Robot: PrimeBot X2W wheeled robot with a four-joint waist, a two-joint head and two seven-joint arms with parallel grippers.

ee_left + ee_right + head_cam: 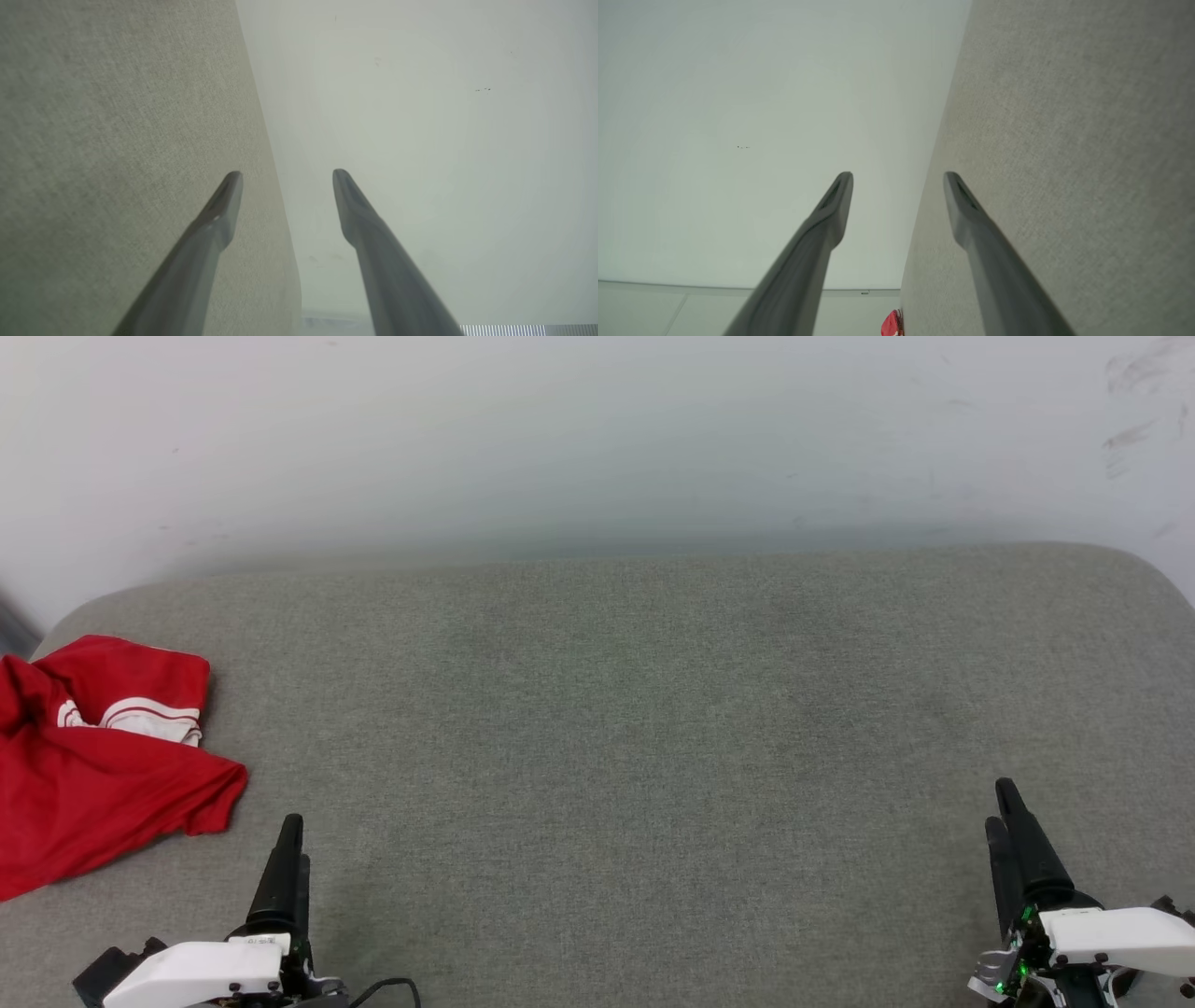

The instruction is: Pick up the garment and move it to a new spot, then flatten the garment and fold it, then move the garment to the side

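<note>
Long dark tapered fingers, white wrist shells, one black cable.

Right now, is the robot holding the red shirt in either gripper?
No, the shirt lies crumpled on the grey cushion, apart from the left gripper and right gripper, both open and empty.

The right end effector has its two long dark fingers spread apart, with nothing between them. To the right of them runs the grey woven fabric top of the desk, and to the left stands a pale wall. A small red bit of the garment shows at the desk's edge near the bottom, between the fingers.
</note>
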